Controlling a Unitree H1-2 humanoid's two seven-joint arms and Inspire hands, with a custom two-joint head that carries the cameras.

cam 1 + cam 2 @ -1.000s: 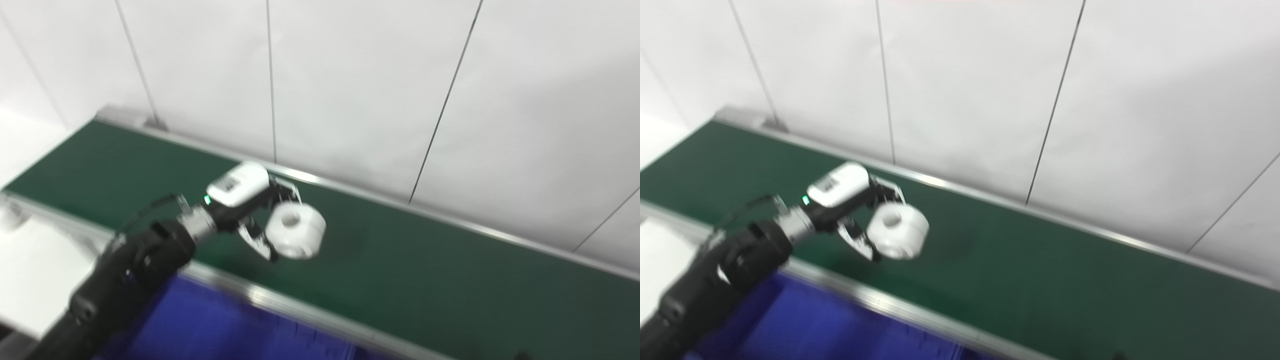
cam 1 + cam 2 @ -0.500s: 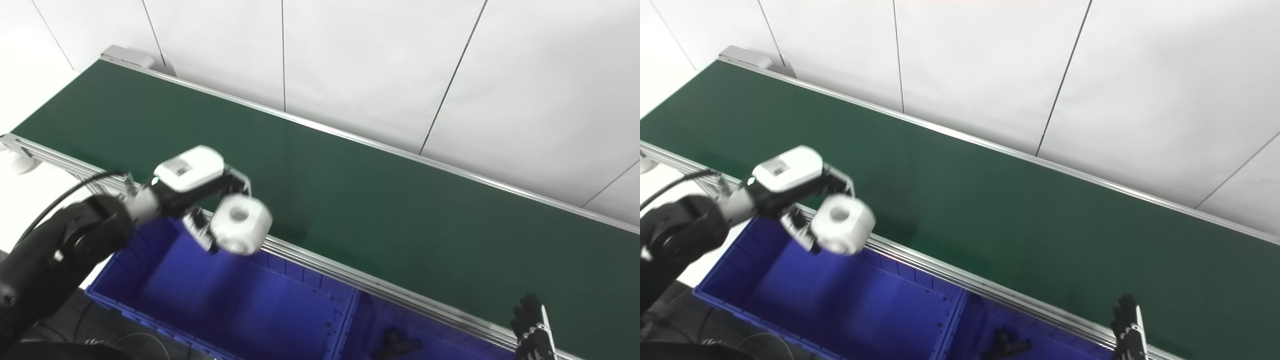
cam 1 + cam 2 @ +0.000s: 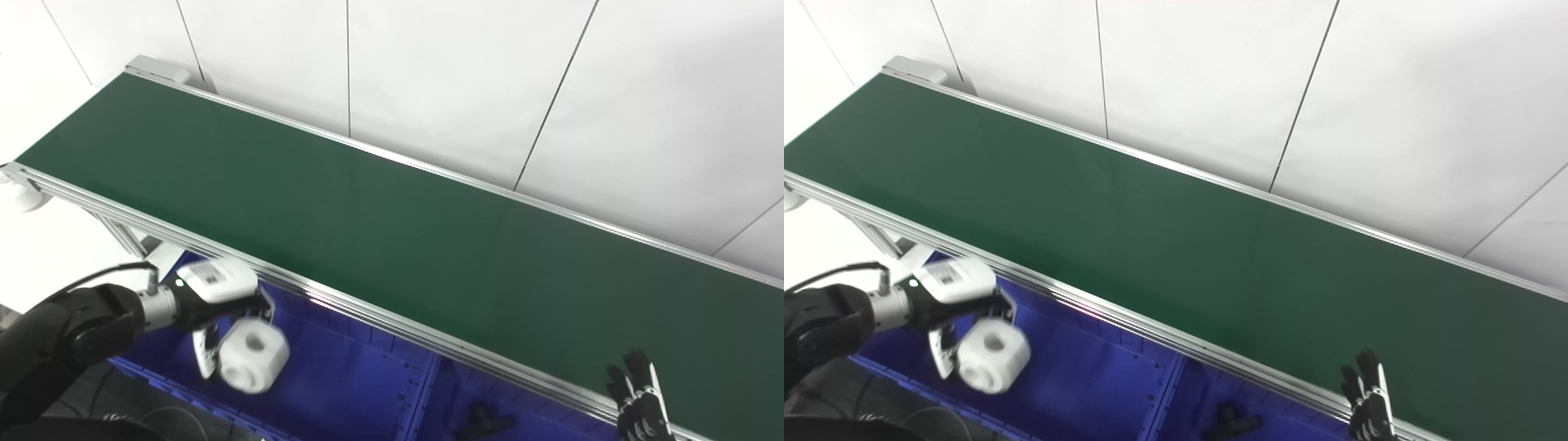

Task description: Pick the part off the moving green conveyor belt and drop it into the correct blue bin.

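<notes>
Left eye view: part held over the bin

The green conveyor belt (image 3: 380, 226) ran diagonally beneath a white wall. Below its near rail sat the blue bin (image 3: 343, 392). The left hand (image 3: 223, 312) was closed around the white cylindrical part (image 3: 254, 362), above the bin. The right hand (image 3: 640, 407), fingers spread, held nothing.

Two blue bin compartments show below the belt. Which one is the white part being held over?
The left compartment: the left hand holds the white part above it. The right compartment, past the divider, contains a small dark part.
</notes>
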